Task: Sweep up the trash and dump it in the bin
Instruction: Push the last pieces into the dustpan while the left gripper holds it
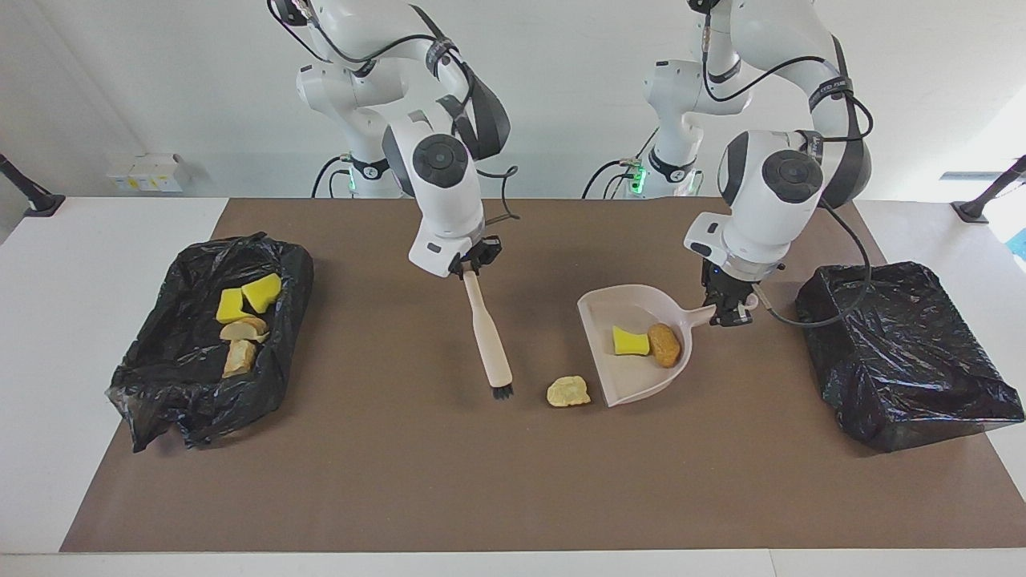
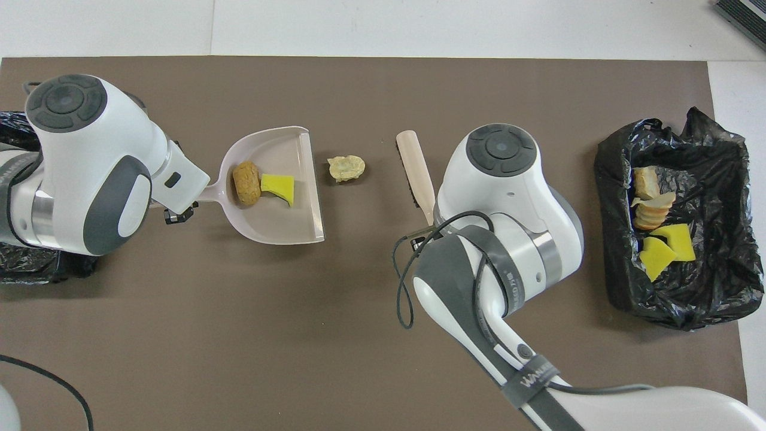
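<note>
Facing view: my left claw point(image 1: 729, 314) grasps the dustpan point(image 1: 633, 353) beside the crumb point(image 1: 568, 391); my right claw point(image 1: 474, 263) grasps the brush point(image 1: 490, 340), flanking it for sweeping.

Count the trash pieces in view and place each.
7: four in the open bag at the right arm's end, two in the dustpan, one pale piece on the mat. More may be hidden.

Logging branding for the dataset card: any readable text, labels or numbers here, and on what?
"WANNE...": grey cable strap on the right arm; the last letters are unclear.
Lettering on the left arm's strap: too blurred to read.
Nothing else legible.
</note>
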Controlling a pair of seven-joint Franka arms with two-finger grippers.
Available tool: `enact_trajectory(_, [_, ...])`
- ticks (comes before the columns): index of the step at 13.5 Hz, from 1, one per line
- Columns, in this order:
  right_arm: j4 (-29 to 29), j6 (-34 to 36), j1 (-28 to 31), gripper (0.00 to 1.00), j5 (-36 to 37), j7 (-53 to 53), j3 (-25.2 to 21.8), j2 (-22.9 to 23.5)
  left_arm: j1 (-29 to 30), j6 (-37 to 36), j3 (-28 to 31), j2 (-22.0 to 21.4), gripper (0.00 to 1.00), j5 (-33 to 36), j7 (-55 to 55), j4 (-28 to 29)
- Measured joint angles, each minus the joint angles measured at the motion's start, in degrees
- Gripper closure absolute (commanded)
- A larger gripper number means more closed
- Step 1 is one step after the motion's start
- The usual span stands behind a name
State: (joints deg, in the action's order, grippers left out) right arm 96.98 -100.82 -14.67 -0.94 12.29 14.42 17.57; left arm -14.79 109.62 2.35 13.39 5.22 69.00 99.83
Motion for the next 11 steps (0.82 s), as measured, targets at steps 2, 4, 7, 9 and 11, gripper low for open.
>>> enact_trajectory(2, [-6.3,4.3,-3.7,1.0,4.3,4.0,0.1,5.8,1.1,0.0,0.0,4.6,1.0,0.6,0.0,-3.7])
enact_trajectory(4, [-9.7,5.4,-4.6,1.0,4.9,4.9,0.1,8.5,1.6,0.4,-0.1,8.7,1.0,0.6,0.0,-6.4])
enact_trajectory(7, [-10.3,5.5,-4.1,1.0,4.9,5.5,-0.2,9.0,1.2,1.5,-0.9,12.2,1.0,0.6,0.1,-7.9])
enact_trajectory(9, [-10.2,5.3,-3.7,1.0,4.9,6.7,-0.2,9.2,-0.4,1.5,-1.4,12.5,1.0,0.6,0.1,-8.2])
enact_trajectory(11, [-10.2,4.3,-2.7,1.0,4.9,7.0,-0.3,9.2,-2.7,1.5,-1.7,12.6,1.0,0.6,0.1,-8.2])
